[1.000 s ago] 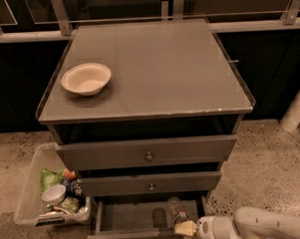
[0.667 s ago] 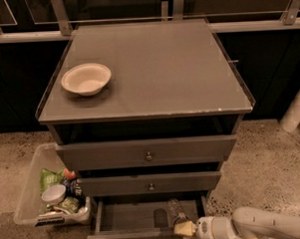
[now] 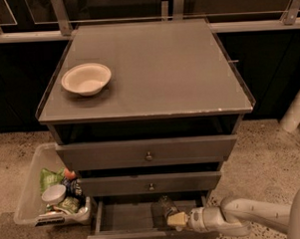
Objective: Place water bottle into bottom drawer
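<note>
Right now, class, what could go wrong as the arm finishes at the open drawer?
1. The gripper is right by the water bottle inside the bottom drawer; withdrawing might drag it out.
2. The middle drawer juts out just above, so lifting straight up could hit it.

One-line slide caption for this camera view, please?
Gripper at the water bottle inside the open bottom drawer; cream bowl on the cabinet top.

the grey tabletop [image 3: 157,66], high above the pincer [image 3: 175,220], carries a cream bowl [image 3: 86,78], up and to the pincer's left. the pincer reaches into the open bottom drawer [image 3: 124,217], with the water bottle [image 3: 163,210] at its tip. on the speckled floor [image 3: 271,151], left of the pincer, stands a clear bin [image 3: 31,196] of packets.
</note>
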`<action>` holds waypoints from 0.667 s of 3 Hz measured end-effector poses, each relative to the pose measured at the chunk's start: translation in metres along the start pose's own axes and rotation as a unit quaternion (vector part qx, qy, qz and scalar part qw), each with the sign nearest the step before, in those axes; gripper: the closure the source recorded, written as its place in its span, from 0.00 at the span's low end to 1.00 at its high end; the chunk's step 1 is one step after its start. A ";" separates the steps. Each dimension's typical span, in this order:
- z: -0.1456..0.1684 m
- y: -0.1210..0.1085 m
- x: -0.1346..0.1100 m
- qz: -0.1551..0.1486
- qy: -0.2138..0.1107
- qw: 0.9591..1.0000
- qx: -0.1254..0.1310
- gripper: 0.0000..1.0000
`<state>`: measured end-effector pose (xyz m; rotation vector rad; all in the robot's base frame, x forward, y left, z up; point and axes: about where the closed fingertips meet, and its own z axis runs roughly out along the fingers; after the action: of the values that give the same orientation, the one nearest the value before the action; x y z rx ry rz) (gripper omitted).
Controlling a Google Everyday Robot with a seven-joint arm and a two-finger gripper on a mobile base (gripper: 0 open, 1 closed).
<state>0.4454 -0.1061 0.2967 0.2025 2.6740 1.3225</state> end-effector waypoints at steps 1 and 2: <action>0.001 -0.001 0.001 0.002 0.000 1.000 0.000 1.00; 0.012 -0.014 -0.012 0.013 0.007 1.000 0.001 1.00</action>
<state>0.4592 -0.1072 0.2790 0.2310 2.6929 1.3333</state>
